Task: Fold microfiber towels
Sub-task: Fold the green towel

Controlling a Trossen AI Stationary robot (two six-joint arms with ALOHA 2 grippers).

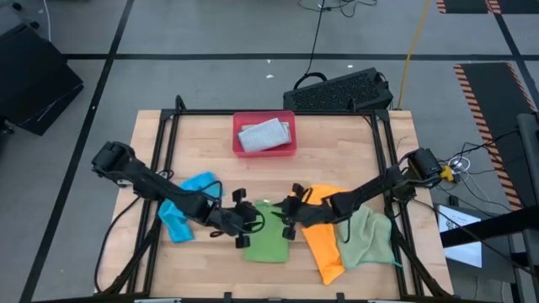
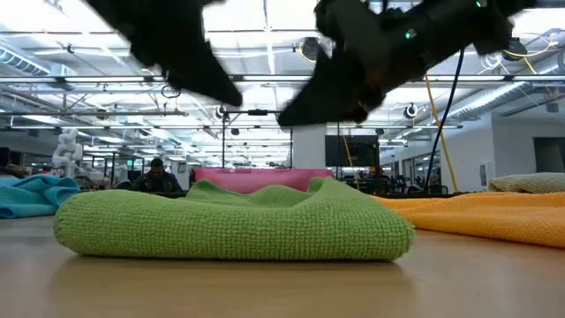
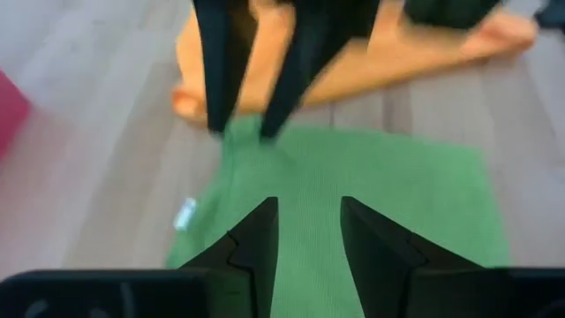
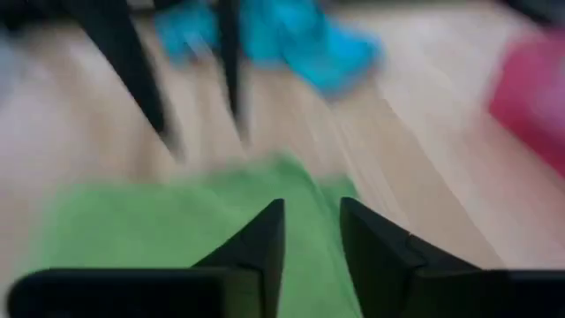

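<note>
- Green microfiber towel [image 2: 234, 219] fills the front of the low view, lying flat on the wooden table [image 1: 337, 143], apparently folded over once, with soft ridges across its top.
- Left gripper [image 1: 242, 220] hangs over the towel's left side, its fingers a small way apart and holding nothing.
- Right gripper [image 1: 289, 214] hangs over the towel's far right corner, likewise slightly parted and empty.
- Both pairs of jaws look clear of the cloth, so I judge the step to be a re-grip for the next fold.
- To do it well, each gripper should pinch a corner on the same edge, lift evenly, and lay that edge square onto the opposite one.
- Orange towel [image 1: 324, 236] lies just right of the green one, a blue towel [image 1: 187, 206] left, a grey towel [image 1: 264, 135] in the pink-red tray [image 1: 239, 149].
- Small white tag [image 3: 184, 214] shows at the green towel's edge; no writing is readable.
</note>
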